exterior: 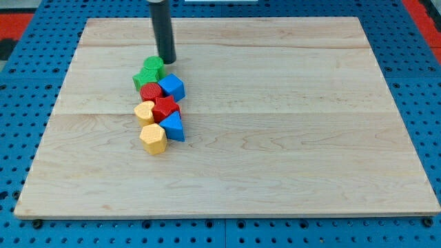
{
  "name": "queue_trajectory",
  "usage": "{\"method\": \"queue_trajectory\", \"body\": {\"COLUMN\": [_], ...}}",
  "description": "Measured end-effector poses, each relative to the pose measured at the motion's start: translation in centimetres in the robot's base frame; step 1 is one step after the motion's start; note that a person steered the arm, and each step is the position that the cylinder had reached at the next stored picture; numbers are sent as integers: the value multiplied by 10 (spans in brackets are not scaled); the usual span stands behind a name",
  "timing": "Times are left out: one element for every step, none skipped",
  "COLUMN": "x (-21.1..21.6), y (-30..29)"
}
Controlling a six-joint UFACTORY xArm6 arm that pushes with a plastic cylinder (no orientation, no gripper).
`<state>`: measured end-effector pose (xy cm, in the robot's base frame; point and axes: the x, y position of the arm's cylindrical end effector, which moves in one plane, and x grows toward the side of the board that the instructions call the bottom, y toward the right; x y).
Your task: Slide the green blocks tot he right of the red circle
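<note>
Two green blocks sit close together at the board's upper left: a green star-like block (153,67) and a second green block (142,78) just above-right of it. The red circle (150,91) lies directly below them, touching. My tip (167,60) is at the upper right edge of the second green block, touching or nearly touching it. To the right of the red circle sits a blue cube (171,87).
Below the red circle a red star (165,107), a yellow heart (144,111), a blue triangle (173,126) and a yellow hexagon (154,138) form a tight cluster. The wooden board (289,124) lies on a blue pegboard.
</note>
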<state>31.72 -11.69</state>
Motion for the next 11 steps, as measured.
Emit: {"method": "queue_trajectory", "body": {"x": [5, 20, 37, 50, 68, 85, 102, 114, 105, 88, 87], "y": [-42, -81, -86, -93, -111, -122, -124, -126, -125, -114, -114]}}
